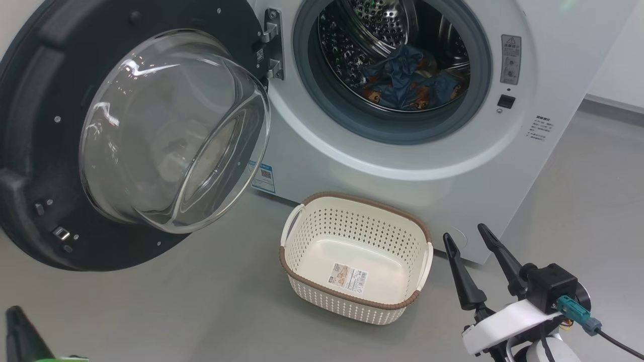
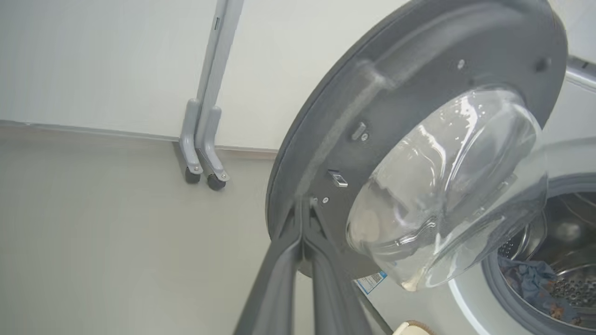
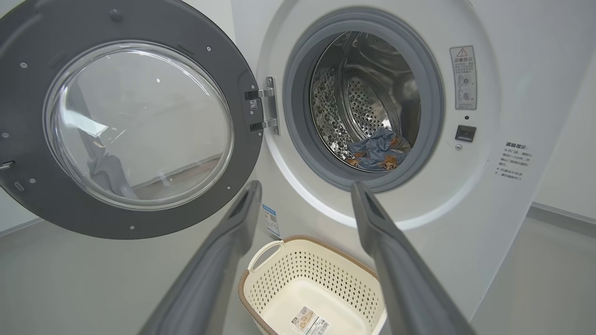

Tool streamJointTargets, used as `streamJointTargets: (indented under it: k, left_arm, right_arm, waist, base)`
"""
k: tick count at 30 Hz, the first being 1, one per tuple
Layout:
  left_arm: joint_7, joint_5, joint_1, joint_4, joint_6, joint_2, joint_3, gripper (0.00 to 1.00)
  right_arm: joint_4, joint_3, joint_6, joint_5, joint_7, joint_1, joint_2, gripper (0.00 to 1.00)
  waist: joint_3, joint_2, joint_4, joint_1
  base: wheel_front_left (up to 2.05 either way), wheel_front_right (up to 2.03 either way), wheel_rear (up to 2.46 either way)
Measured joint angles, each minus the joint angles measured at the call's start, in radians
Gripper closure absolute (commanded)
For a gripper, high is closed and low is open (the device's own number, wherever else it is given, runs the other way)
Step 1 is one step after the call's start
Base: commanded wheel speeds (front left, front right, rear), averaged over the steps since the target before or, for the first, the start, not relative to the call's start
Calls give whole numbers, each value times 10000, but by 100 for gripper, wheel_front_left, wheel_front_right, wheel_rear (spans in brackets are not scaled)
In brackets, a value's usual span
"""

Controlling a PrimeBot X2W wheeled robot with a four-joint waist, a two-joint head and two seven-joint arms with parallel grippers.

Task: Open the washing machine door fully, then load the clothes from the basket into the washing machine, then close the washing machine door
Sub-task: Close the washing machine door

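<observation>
The washing machine (image 1: 352,161) stands with its door (image 1: 45,75) swung wide to the left, glass bowl facing me. The clothes (image 1: 402,80), blue fabric with orange-brown figures, lie inside the steel drum. On the floor in front sits the basket (image 1: 347,226), with nothing in it but its label. My right gripper (image 1: 464,232) hovers open just right of the basket; in the right wrist view its gripper (image 3: 307,190) frames the basket and the machine's lower front. My left gripper (image 2: 303,207) is shut, empty, its tips close to the door's lower inner rim (image 2: 396,60); whether they touch is unclear.
A grey wheeled stand (image 2: 202,144) stands against the white wall behind the open door. Grey floor (image 1: 176,301) spreads left of the basket and to the machine's right. The door's bulging glass (image 1: 171,130) juts out over the floor.
</observation>
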Motion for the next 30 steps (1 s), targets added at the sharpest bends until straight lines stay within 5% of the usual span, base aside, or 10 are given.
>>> streamJointTargets:
  k: [13, 24, 30]
  left_arm:
    - [169, -5350, -2014, -19, -779, -94, 3519, 100]
    - [1570, -8019, -4134, 940, -773, 1845, 5563, 100]
    - [1992, -8169, -4698, 1745, -447, 2566, 5768, 100]
  right_arm:
    - [-8, -17, 0, 0, 0, 7, 27, 0]
    - [-21, 173, 0, -19, 0, -139, -174, 0]
    - [-2, 282, 0, -33, 0, -197, -357, 0]
  waist:
    - [248, 0, -114, 0]
    - [730, 0, -395, 0]
    - [1022, 0, -650, 0]
  base:
    - [0, 0, 0]
    - [0, 0, 0]
    - [0, 0, 0]
